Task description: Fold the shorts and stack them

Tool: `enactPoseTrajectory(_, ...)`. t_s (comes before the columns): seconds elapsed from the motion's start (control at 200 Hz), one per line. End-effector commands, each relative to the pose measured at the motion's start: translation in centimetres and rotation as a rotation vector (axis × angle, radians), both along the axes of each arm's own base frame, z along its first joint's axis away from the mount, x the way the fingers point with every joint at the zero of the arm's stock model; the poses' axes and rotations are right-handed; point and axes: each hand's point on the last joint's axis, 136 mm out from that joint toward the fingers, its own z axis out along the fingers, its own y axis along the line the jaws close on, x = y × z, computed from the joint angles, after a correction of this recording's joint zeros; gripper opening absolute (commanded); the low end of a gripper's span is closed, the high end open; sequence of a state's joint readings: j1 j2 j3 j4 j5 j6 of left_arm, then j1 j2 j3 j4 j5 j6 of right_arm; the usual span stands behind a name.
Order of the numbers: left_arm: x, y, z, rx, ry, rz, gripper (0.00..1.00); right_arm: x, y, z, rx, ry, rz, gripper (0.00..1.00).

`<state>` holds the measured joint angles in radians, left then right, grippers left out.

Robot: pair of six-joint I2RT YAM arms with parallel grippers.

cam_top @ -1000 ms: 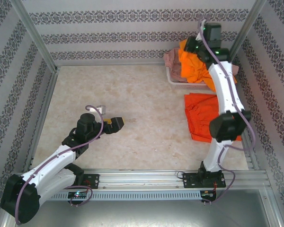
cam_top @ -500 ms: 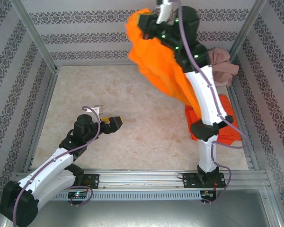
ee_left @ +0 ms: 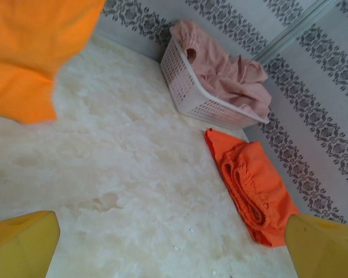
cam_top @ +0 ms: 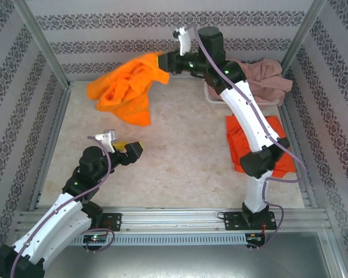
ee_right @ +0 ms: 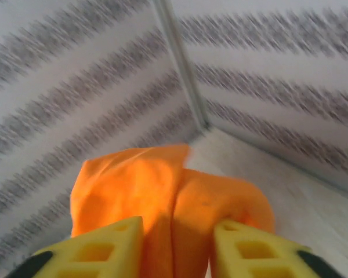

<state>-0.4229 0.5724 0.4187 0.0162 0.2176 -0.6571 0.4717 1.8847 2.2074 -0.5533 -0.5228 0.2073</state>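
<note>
A loose pair of bright orange shorts [cam_top: 124,90] hangs in the air over the far left of the table, spread out to the left of my right gripper [cam_top: 165,61]. In the right wrist view the orange cloth [ee_right: 162,197] lies between the yellow fingers of the right gripper [ee_right: 177,231], whose jaws stand apart. A second pair of orange shorts [cam_top: 243,136] lies folded on the table at the right [ee_left: 255,185]. The pink shorts [cam_top: 267,81] are heaped in the basket [ee_left: 220,69]. My left gripper [cam_top: 133,150] is open over the near left, holding nothing [ee_left: 174,249].
The white perforated basket [cam_top: 211,92] stands at the back right corner [ee_left: 191,98]. Patterned walls and metal posts close in the table on three sides. My right arm stretches across the back, from the right side toward the middle.
My right arm has pulled the orange shorts out of the basket and swung them up and to the left. Its jaws have parted. The left arm has shifted slightly.
</note>
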Motion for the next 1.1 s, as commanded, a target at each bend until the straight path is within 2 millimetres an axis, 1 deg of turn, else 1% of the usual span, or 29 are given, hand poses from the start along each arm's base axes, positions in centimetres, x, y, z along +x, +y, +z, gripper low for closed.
enactPoseTrajectory(0.0, -0.2, 1.5, 0.5, 0.010, -0.023, 0.063, 1.00, 0.1, -4.9, -3.6, -0.128, -0.056, -0.129, 0.64)
enactPoseTrajectory(0.005, -0.2, 1.5, 0.5, 0.009, -0.023, 0.065, 1.00, 0.1, -5.2, -3.4, -0.125, -0.060, -0.134, 0.65)
enactPoseTrajectory(0.02, -0.2, 1.6, 0.6, 0.008, -0.025, 0.071, 1.00, 0.1, -5.9, -4.4, -0.129, -0.042, -0.150, 0.69)
enactPoseTrajectory(0.03, -0.3, 1.7, 0.6, 0.008, -0.027, 0.073, 1.00, 0.0, -6.3, -4.5, -0.122, -0.041, -0.159, 0.71)
enactPoseTrajectory(0.05, -0.3, 1.9, 0.7, 0.008, -0.028, 0.083, 1.00, -0.2, -7.0, -5.6, -0.111, -0.015, -0.169, 0.76)
enactPoseTrajectory(0.085, -0.4, 2.3, 0.7, 0.011, -0.020, 0.103, 1.00, -0.5, -8.4, -6.6, -0.063, 0.016, -0.193, 0.84)
enactPoseTrajectory(0.125, -0.3, 2.7, 0.6, 0.022, -0.005, 0.124, 1.00, -1.1, -9.8, -7.5, 0.014, 0.052, -0.222, 0.86)
enactPoseTrajectory(0.155, -0.2, 2.9, 0.4, 0.033, 0.011, 0.136, 1.00, -1.6, -10.6, -8.2, 0.069, 0.077, -0.241, 0.89)
enactPoseTrajectory(0.17, -0.2, 3.0, 0.3, 0.038, 0.019, 0.141, 1.00, -1.8, -10.9, -8.7, 0.091, 0.089, -0.248, 0.89)
enactPoseTrajectory(0.175, -0.2, 3.0, 0.2, 0.039, 0.023, 0.143, 1.00, -1.9, -10.9, -8.5, 0.099, 0.087, -0.247, 0.89)
enactPoseTrajectory(0.195, -0.1, 3.1, 0.0, 0.047, 0.036, 0.151, 1.00, -2.3, -11.3, -9.3, 0.116, 0.103, -0.255, 0.89)
enactPoseTrajectory(0.2, -0.1, 3.1, 0.0, 0.049, 0.038, 0.151, 1.00, -2.4, -11.3, -9.2, 0.121, 0.101, -0.255, 0.89)
enactPoseTrajectory(0.22, 0.0, 3.2, -0.1, 0.058, 0.052, 0.157, 1.00, -2.7, -11.6, -10.2, 0.126, 0.121, -0.265, 0.89)
enactPoseTrajectory(0.245, 0.1, 3.2, -0.4, 0.069, 0.071, 0.160, 1.00, -3.3, -11.8, -10.8, 0.121, 0.134, -0.268, 0.89)
enactPoseTrajectory(0.29, 0.4, 3.1, -0.8, 0.086, 0.105, 0.158, 1.00, -4.2, -11.9, -12.7, 0.101, 0.178, -0.277, 0.90)
enactPoseTrajectory(0.39, 1.2, 2.2, -2.5, 0.105, 0.199, 0.129, 1.00, -6.2, -11.3, -16.0, 0.088, 0.263, -0.268, 0.90)
enactPoseTrajectory(0.475, 1.8, 1.3, -4.6, 0.101, 0.286, 0.094, 1.00, -7.5, -10.8, -18.7, 0.057, 0.297, -0.284, 0.90)
enactPoseTrajectory(0.55, 2.3, 0.9, -6.9, 0.095, 0.371, 0.078, 1.00, -8.3, -10.6, -21.0, 0.010, 0.310, -0.314, 0.91)
enactPoseTrajectory(0.61, 2.6, 0.8, -8.7, 0.091, 0.424, 0.074, 1.00, -8.7, -10.6, -22.7, -0.020, 0.324, -0.334, 0.91)
enactPoseTrajectory(0.669, 2.8, 1.0, -10.3, 0.091, 0.471, 0.080, 0.97, -9.0, -10.7, -24.1, -0.041, 0.343, -0.342, 0.91)
enactPoseTrajectory(0.764, 3.5, 1.3, -12.0, 0.101, 0.509, 0.095, 0.92, -9.3, -11.0, -25.8, -0.068, 0.371, -0.350, 0.91)
enactPoseTrajectory(0.859, 4.6, 1.2, -12.8, 0.102, 0.499, 0.091, 0.85, -9.5, -11.3, -26.9, -0.085, 0.383, -0.358, 0.92)
enactPoseTrajectory(0.934, 5.5, 1.2, -13.3, 0.112, 0.499, 0.093, 0.80, -9.7, -11.4, -27.3, -0.092, 0.391, -0.360, 0.92)
enactPoseTrajectory(1.094, 7.2, 1.0, -15.1, 0.122, 0.513, 0.088, 0.73, -10.1, -11.7, -27.8, -0.104, 0.392, -0.363, 0.92)
